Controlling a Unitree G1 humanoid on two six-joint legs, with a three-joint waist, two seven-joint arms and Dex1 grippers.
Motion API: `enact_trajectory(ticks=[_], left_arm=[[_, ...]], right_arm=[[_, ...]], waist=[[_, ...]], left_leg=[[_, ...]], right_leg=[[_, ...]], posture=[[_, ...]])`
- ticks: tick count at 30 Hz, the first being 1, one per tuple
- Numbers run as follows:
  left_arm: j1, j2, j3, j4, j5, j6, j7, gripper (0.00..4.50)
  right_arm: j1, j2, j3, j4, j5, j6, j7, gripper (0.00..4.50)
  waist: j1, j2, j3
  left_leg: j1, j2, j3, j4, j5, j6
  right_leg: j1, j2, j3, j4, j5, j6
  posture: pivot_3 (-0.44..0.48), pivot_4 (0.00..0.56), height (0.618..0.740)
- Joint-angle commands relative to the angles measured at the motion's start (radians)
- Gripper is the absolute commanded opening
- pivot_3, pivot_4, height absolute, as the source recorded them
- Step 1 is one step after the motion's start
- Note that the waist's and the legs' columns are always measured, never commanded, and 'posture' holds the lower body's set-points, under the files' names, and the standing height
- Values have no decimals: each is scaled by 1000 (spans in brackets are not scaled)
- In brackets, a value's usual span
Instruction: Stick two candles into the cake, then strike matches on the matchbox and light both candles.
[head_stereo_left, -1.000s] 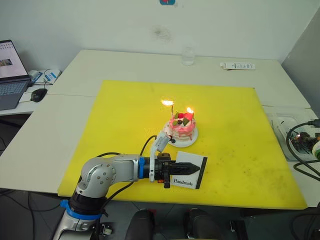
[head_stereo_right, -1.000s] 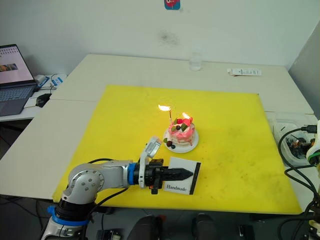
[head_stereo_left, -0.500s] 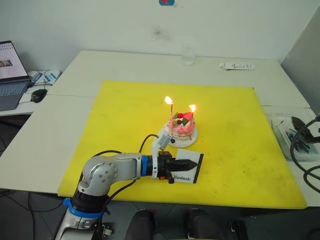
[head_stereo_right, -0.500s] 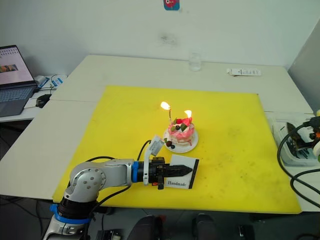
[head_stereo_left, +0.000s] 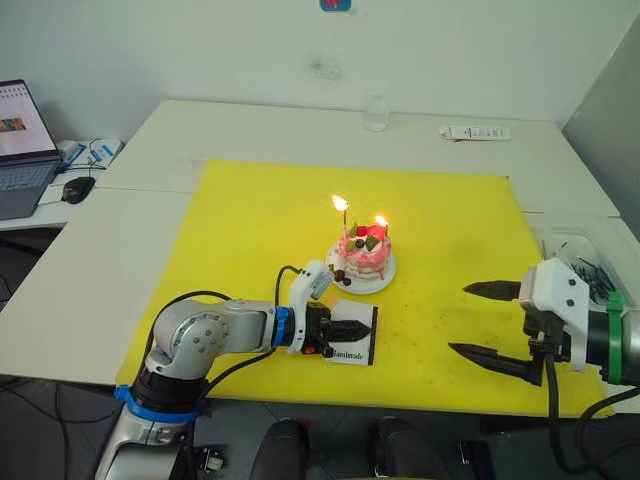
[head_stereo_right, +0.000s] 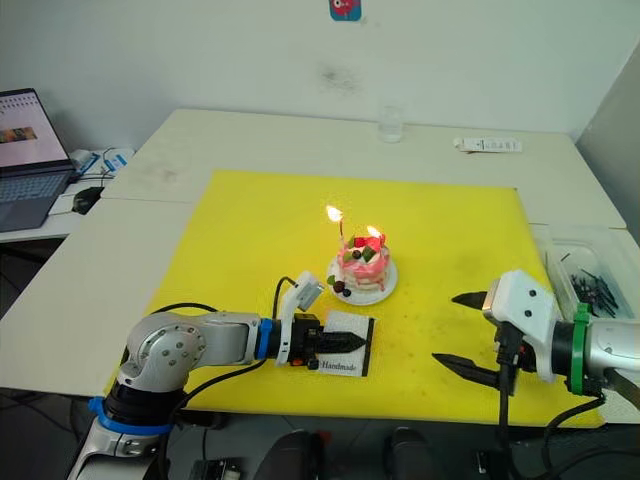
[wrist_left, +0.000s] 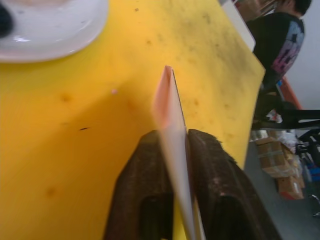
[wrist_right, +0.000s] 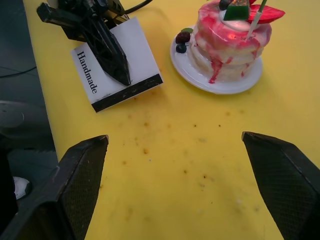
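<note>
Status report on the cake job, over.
Left hand shut on matchbox. Right hand open, empty. Both candles lit in cake. Nothing in the way.

I see a pale, plain wall (head_stereo_left: 200, 45) behind two white tables (head_stereo_left: 270, 125) pushed together. A yellow mat (head_stereo_left: 260, 215) covers the near part. An open laptop (head_stereo_left: 20, 140) and a mouse (head_stereo_left: 77, 189) sit on a side desk at far left. A clear glass (head_stereo_left: 376, 112) stands near the wall.

Mid frame: cake (head_stereo_left: 363, 256) w/ two lit candles (head_stereo_left: 345, 222). Below it, left gripper (head_stereo_left: 362, 329) pinching matchbox (head_stereo_left: 352, 342). Right gripper (head_stereo_left: 486, 320) spread wide, lower right.
</note>
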Motion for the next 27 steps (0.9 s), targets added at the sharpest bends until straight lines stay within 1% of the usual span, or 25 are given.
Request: enact_trajectory(ticks=[1, 3, 4, 8, 9, 14, 18, 22, 23, 26, 27], left_arm=[[-18, 14, -11, -4, 26, -2, -22, 2098], [-22, 27, -14, -11, 33, 1, -40, 2792], [-24, 32, -12, -13, 35, 3, -46, 3057], [-38, 59, -11, -23, 41, 9, -72, 4354], [-44, 68, -11, -26, 42, 10, -79, 4479], [-71, 120, 3, -46, 33, 23, -114, 4479], [-85, 200, 18, -81, 21, 24, -173, 4479], [-83, 305, 37, -111, 23, -12, -255, 4479], [-72, 349, 43, -119, 34, -34, -291, 4479], [-26, 466, 78, -127, 82, -127, -387, 4479], [-2, 499, 89, -131, 116, -193, -424, 4479]], right_arm=[[-20, -16, 28, -20, 18, -8, -16, 4500], [-26, -17, 47, -26, 20, -5, -27, 4500], [-30, -16, 55, -28, 22, -3, -35, 4500], [-38, -16, 79, -30, 23, -5, -55, 4500], [-40, -18, 86, -29, 19, -7, -58, 4500], [-53, -23, 107, -18, -1, -22, -71, 4500], [-54, -28, 106, -13, -16, -40, -76, 4500], [-46, -35, 88, -2, -33, -62, -73, 4500], [-40, -36, 78, 5, -40, -70, -72, 4500], [-30, -16, 38, 31, -53, -101, -80, 4500], [-27, -12, 26, 42, -59, -114, -77, 4500]], waist=[[1, 0, 0], [2, 0, 0], [1, 0, 0], [1, 0, 0], [1, 0, 0], [1, 0, 0], [1, 0, 0], [1, 0, 0], [1, -1, 0], [0, -1, 1], [0, -1, 1]], left_leg=[[0, 0, 0, 0, 0, 0], [-1, 0, 0, 0, 0, 0], [-1, 0, 0, 0, 0, 0], [-1, 1, -1, 0, 0, 0], [0, 1, -1, 0, 0, 0], [0, 1, -1, 0, 0, 0], [-1, 1, 0, 0, 0, 0], [-2, 1, -1, -1, 0, 0], [-2, 1, -1, -1, 0, 0], [-2, 1, 0, -1, 0, 0], [-2, 1, 0, -1, 0, 0]], right_leg=[[0, 0, 0, 0, 0, 0], [0, 0, -1, -1, 0, 0], [0, 0, 0, -1, 0, 0], [0, 0, -1, 0, 0, 0], [0, 0, -1, 0, 0, 0], [0, 0, -1, 0, 0, -1], [-1, 0, 0, -1, 0, -1], [-1, 0, -1, -1, -1, -1], [-1, 0, -2, -1, -1, -1], [-2, -2, -1, -1, -1, -2], [-2, -2, -1, -1, -1, -2]], posture=[[0, 150, 727], [0, 150, 727], [0, 150, 727], [0, 150, 727], [0, 150, 727], [0, 150, 727], [0, 150, 727], [0, 150, 727], [0, 150, 727], [0, 150, 727], [0, 150, 727]])
